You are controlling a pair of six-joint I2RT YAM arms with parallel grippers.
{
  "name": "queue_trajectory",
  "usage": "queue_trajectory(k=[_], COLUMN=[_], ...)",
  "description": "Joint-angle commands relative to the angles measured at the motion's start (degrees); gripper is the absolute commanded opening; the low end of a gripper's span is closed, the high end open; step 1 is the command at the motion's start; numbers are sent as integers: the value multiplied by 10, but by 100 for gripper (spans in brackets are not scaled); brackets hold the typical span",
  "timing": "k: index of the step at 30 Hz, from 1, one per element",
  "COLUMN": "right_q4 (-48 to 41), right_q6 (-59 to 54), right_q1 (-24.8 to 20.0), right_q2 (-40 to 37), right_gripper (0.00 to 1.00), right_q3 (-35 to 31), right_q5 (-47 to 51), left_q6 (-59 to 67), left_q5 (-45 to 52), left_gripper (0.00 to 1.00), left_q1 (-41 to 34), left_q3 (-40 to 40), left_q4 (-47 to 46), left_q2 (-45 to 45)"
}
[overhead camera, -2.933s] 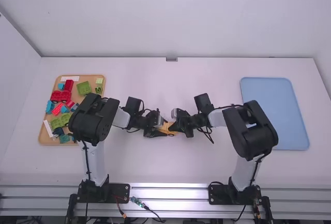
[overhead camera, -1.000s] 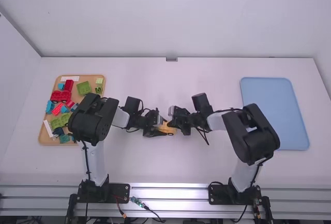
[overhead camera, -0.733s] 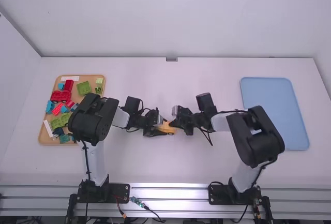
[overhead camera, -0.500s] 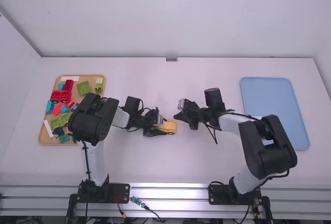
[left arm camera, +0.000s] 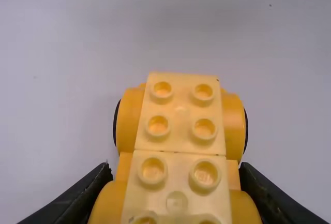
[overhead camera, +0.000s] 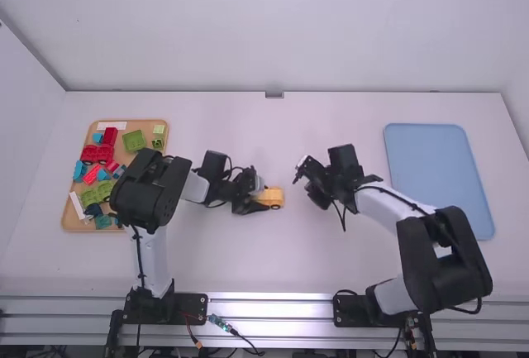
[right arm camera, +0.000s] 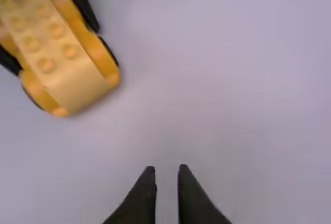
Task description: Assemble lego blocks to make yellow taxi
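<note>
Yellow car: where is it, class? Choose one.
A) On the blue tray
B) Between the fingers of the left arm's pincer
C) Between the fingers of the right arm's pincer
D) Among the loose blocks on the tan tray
B: the left pincer has one finger on each side of the yellow car, while the right pincer is apart from it.

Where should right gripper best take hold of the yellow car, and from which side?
Probably the free end of the yellow car, pinched across its width from the side facing the right gripper: it sticks out past the left gripper, whose fingers flank the body.
</note>
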Motion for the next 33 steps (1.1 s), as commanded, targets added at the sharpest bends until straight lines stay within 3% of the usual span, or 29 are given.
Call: queue_trajectory(k=[1, 4, 6, 8, 9, 11, 13, 16, 18, 20, 21, 24, 33], right_q4=[-20, -45, -57, -63, -62, -62, -60, -60, -59, -58, -57, -57, -44], right_q6=[31, 34, 34, 35, 35, 35, 35, 35, 34, 34, 35, 34, 34], right_q1=[11, 17, 21, 23, 22, 22, 23, 22, 22, 22, 21, 21, 23], right_q2=[-22, -35, -40, -44, -46, -47, -47, -47, -47, -47, -47, -47, -47], right_gripper=[27, 39, 54, 78, 99, 99, 99, 99, 99, 99, 99, 99, 99], right_q3=[1, 1, 1, 1, 1, 1, 1, 1, 1, 1, 1, 1, 1], right_q5=[103, 122, 122, 122, 122, 122, 122, 122, 122, 122, 122, 122, 122], left_q6=[-16, -15, -15, -15, -14, -12, -15, -15, -15, -15, -14, -11, -11], left_q5=[-45, -45, -45, -44, -45, -45, -66, -89, -92, -94, -94, -94, -146], left_gripper=[7, 8, 8, 9, 10, 14, 32, 39, 54, 60, 74, 99, 99], left_q1=[-6, -5, -6, -6, -6, -6, -6, -6, -6, -6, -6, -6, -5], left_q3=[-4, 3, 8, 12, 15, 17, 17, 16, 16, 16, 16, 18, 21], left_q4=[-20, -39, -51, -61, -67, -75, -77, -83, -89, -90, -93, -100, -151], left_q2=[8, 8, 8, 8, 8, 8, 8, 8, 8, 8, 8, 8, -35])
